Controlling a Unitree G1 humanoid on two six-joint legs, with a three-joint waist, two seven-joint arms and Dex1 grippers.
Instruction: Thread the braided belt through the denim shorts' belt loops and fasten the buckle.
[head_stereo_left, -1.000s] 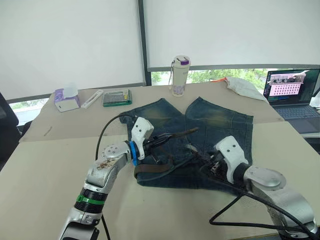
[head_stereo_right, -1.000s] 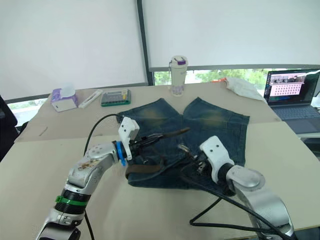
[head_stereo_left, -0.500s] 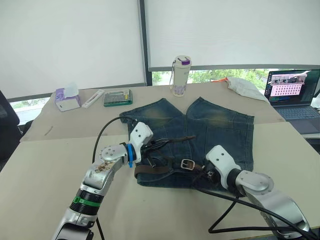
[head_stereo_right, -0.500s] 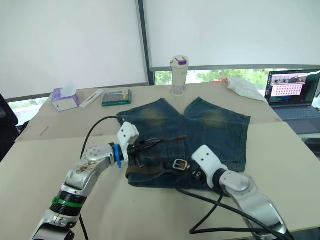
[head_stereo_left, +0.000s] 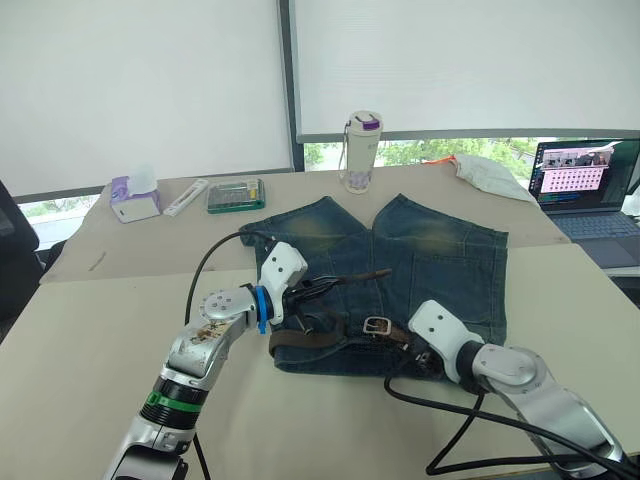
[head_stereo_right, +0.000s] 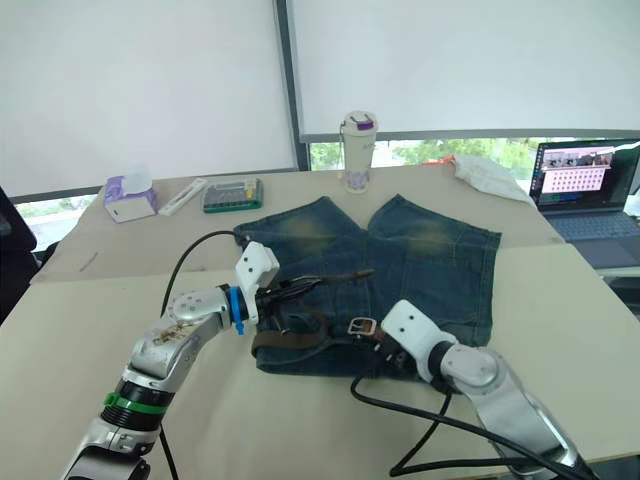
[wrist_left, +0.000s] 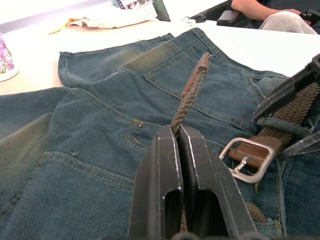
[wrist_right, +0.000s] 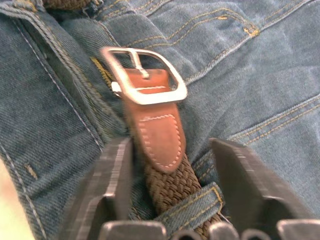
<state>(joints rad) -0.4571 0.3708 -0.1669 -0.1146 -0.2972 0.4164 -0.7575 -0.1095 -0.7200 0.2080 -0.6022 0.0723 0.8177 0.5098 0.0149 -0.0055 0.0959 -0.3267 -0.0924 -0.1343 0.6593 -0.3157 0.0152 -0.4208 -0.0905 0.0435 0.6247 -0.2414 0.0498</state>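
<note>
The denim shorts (head_stereo_left: 440, 250) lie flat on the table with the waistband towards me. The braided belt (head_stereo_left: 310, 338) runs along the waistband, and its silver buckle (head_stereo_left: 377, 326) rests on the denim. My left gripper (wrist_left: 176, 131) is shut on the belt's free end, and the strap's tip (head_stereo_left: 385, 271) sticks out past it above the shorts. My right gripper (wrist_right: 172, 145) is open just behind the buckle (wrist_right: 145, 75), one finger (wrist_right: 112, 170) on each side of the strap. A belt loop (wrist_right: 192, 202) crosses the strap between the fingers.
At the far side stand a bottle (head_stereo_left: 361, 152), a tissue box (head_stereo_left: 133, 200), a white remote (head_stereo_left: 185, 198) and a green box (head_stereo_left: 235, 195). A laptop (head_stereo_left: 585, 185) and white cloth (head_stereo_left: 490, 175) sit at the far right. A black cable (head_stereo_left: 470, 440) loops near the front edge.
My right gripper has let go of the buckle end and moved down; the buckle now lies on the shorts. The left gripper sank slightly with the belt tip.
</note>
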